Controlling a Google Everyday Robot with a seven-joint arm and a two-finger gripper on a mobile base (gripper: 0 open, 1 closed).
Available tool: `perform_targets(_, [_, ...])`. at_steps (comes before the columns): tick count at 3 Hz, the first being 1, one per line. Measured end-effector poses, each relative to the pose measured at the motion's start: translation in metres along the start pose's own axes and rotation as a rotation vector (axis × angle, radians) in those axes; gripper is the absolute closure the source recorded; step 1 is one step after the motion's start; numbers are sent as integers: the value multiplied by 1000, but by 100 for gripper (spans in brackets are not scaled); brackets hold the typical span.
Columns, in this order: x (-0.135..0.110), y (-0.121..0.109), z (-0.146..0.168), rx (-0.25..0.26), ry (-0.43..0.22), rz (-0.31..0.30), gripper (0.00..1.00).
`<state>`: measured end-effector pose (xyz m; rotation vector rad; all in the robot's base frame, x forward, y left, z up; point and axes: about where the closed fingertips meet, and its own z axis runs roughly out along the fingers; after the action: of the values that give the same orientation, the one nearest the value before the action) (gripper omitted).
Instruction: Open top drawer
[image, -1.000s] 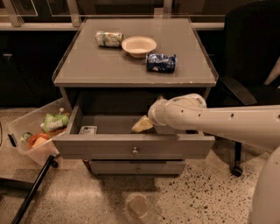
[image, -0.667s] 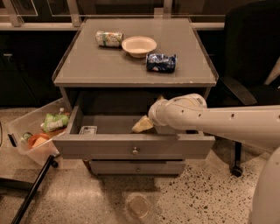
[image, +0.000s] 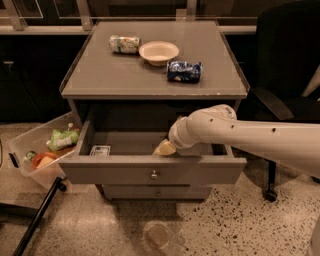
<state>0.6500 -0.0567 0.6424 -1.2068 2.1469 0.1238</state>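
Observation:
The top drawer (image: 115, 175) of the grey cabinet stands pulled out, its wide grey front panel carrying one small round metal knob (image: 154, 175). Its shallow tray holds a small flat packet (image: 100, 150) at the left. My gripper (image: 165, 148) is at the end of the white arm (image: 240, 137), which reaches in from the right. It sits inside the drawer, just behind the front panel near the middle. Only a yellowish tip shows there.
A lower drawer front (image: 157, 192) with its own knob shows below. On the cabinet top (image: 100, 75) lie a green can (image: 124, 43), a white bowl (image: 158, 52) and a blue bag (image: 184, 71). A clear bin (image: 30, 157) stands left, a black chair (image: 285, 75) right.

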Motion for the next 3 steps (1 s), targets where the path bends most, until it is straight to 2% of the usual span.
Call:
perform_targets(1, [0,-1,0,0,0,0,0])
perform_targets(2, [14,10,-9,-45,70,-40,0])
perform_targets(3, [32,24,-27,-121,184,-133,0])
